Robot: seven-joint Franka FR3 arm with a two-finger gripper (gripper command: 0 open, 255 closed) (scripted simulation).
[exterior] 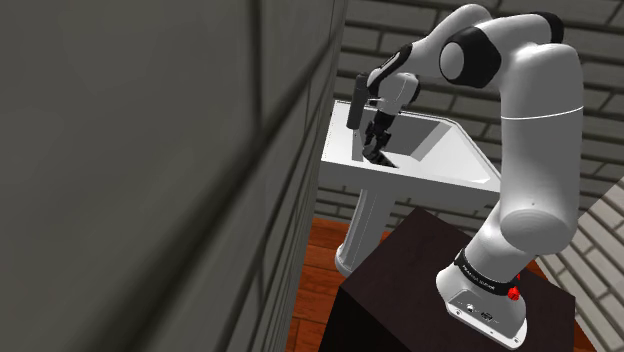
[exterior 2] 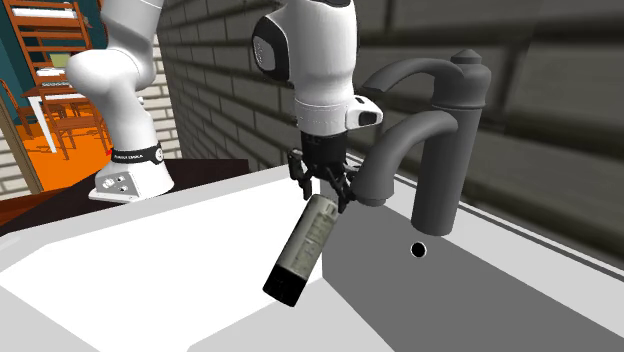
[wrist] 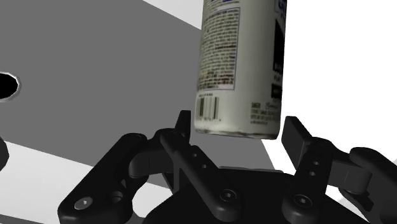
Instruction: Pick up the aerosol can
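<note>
While the end effector point(exterior 2: 322, 198) hangs over the white sink point(exterior: 425, 178), its two black fingers point(wrist: 294, 135) stand partly apart, straddling the pale upper end of the aerosol can point(exterior 2: 305, 245). From the wrist view, one finger sits right at the can's edge and the other shows a thin sliver of gap, so the can lies between them without being clasped (whether the closer finger truly touches it cannot be told). The white arm point(exterior: 535, 150) rises from its dark stand point(exterior: 400, 280), folds over at the top and reaches toward the shoulder view's left, with the wrist turned down into the basin. The can is inside the basin, just beside the grey faucet point(exterior 2: 440, 130). Its long axis is tilted. The pale, printed end points up at the end effector, and the dark end slants down toward the second exterior view's lower left, near where the basin's white and grey surfaces meet.
</note>
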